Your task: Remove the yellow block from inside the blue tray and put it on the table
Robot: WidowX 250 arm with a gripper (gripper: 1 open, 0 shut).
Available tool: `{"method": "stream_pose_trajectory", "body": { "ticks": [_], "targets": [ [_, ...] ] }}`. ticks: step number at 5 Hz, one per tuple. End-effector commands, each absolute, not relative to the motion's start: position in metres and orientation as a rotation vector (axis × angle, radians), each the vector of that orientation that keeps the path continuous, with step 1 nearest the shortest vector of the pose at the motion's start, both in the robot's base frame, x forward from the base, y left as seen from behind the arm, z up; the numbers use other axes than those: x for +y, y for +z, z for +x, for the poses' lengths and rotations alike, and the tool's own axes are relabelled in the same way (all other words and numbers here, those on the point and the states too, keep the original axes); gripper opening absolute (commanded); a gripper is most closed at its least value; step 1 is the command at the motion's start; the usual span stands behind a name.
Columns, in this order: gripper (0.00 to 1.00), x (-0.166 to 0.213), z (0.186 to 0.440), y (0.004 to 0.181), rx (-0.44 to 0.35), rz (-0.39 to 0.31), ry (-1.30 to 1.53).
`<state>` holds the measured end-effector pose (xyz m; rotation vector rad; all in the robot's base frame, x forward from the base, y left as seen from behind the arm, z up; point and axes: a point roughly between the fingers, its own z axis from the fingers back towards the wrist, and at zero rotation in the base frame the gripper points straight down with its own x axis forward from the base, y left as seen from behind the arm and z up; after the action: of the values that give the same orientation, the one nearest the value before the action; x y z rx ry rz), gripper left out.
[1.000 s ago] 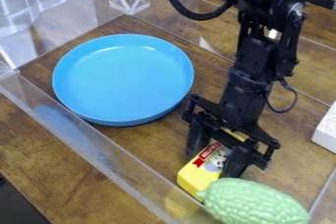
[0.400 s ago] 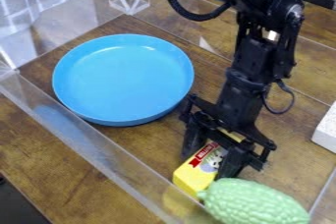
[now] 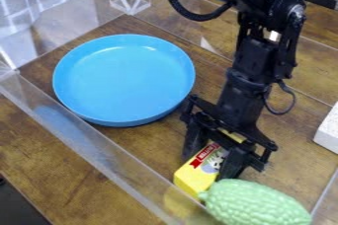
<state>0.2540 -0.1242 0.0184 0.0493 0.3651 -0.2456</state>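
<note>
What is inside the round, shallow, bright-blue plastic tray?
Nothing lies in the round, shallow, bright-blue plastic tray: its whole smooth floor shows. Only the brown wooden tabletop beneath is covered by it.

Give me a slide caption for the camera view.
Black pincer around the yellow block on the wooden table, beside a green gourd-like toy; blue tray apart.

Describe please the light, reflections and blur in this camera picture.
In the camera view, soft pale glare lies on the dark wooden table; the black arm loses detail in its dark parts; the blue tray looks evenly lit; low resolution softens the label on the yellow block.
</note>
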Motion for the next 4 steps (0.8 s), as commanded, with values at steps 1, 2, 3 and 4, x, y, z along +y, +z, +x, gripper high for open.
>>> {"method": "stream_pose_trajectory", "body": {
  "ticks": [1, 2, 3, 4],
  "targets": [
    [1.0, -0.1244, 0.2582, 0.0367, 0.317, 0.033, -0.254],
    [1.0, -0.1244, 0.26, 0.0369, 0.33, 0.037, -0.269],
    [1.0, -0.1252, 0.2638, 0.0357, 0.34, 0.038, -0.279],
    [1.0, -0.1259, 0.263, 0.0306, 0.35, 0.041, -0.295]
  ]
}}
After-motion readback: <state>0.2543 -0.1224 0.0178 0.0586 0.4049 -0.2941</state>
